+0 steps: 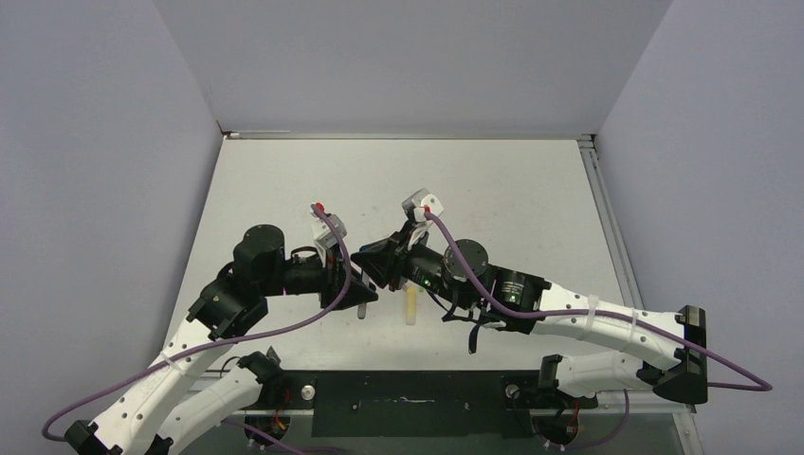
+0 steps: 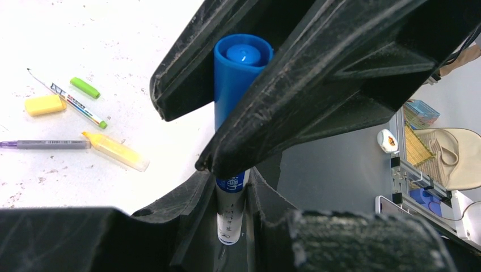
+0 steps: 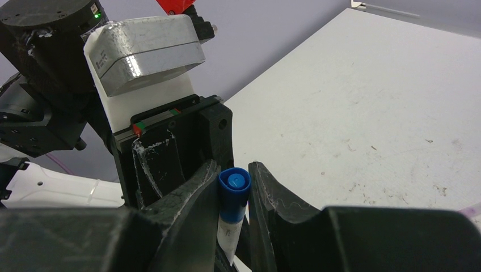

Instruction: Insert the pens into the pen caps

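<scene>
Left pincer pinches white pen, right pincer clamps blue cap, looks seated; next I'd release, fetch yellow marker.

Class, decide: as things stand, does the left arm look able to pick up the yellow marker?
Probably not yet. The left tool is shut on the white-grey pen, whose blue cap the right tool grips. The yellow marker lies uncovered on the table.
</scene>
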Controlling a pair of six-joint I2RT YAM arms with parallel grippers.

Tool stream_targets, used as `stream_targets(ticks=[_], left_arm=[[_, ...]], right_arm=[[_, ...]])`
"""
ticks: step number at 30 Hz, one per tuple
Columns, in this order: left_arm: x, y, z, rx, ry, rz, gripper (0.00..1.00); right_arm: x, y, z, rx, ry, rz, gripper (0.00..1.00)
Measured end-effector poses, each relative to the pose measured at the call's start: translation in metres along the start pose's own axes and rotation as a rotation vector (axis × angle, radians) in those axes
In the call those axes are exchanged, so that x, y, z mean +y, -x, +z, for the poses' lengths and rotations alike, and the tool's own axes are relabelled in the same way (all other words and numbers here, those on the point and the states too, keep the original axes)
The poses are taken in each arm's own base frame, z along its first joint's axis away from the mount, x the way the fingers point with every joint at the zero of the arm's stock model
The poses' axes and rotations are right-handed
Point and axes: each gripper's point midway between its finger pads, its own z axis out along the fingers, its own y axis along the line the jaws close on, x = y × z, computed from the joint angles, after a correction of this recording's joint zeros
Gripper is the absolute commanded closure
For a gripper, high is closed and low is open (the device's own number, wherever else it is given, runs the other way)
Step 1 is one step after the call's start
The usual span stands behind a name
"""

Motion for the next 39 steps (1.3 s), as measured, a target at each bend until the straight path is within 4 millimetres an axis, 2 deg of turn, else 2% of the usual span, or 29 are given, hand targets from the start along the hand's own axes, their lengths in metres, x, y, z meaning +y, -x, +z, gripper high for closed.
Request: stream_targets(ticks=[9,39], left_arm=[[-0.001,-0.001,0.001,0.025,-0.002,-0.012,1.00],[-0.011,0.021,-0.003,0.065,0.015,-0.001,1.00]], right_arm=[[-0.001,-0.002,-0.004,-0.027,0.011,0.029,0.95],[0.001,0.009,-0.005,-0.111,0.033,0.086,0.95]])
